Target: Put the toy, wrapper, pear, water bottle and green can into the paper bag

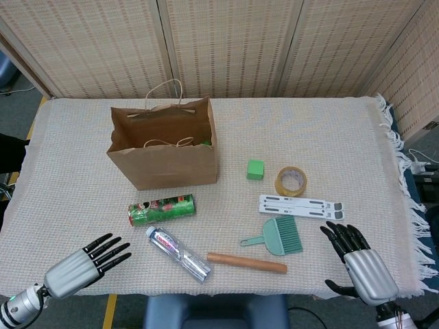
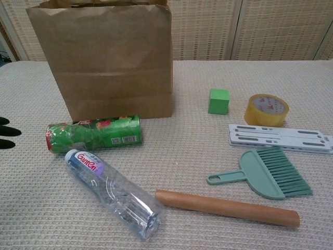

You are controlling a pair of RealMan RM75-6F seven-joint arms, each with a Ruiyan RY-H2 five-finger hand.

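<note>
A: Where do things stand?
B: The paper bag (image 1: pixel 164 152) stands upright toward the table's (image 1: pixel 329 130) far left; water bottle (image 1: pixel 178 254) and green can (image 1: pixel 162 209) lie before it.
A: The hands?
B: From the head, left hand (image 1: pixel 86 264) and right hand (image 1: pixel 360 264) spread empty at the near corners; the chest shows only left fingertips (image 2: pixel 6 133).
</note>
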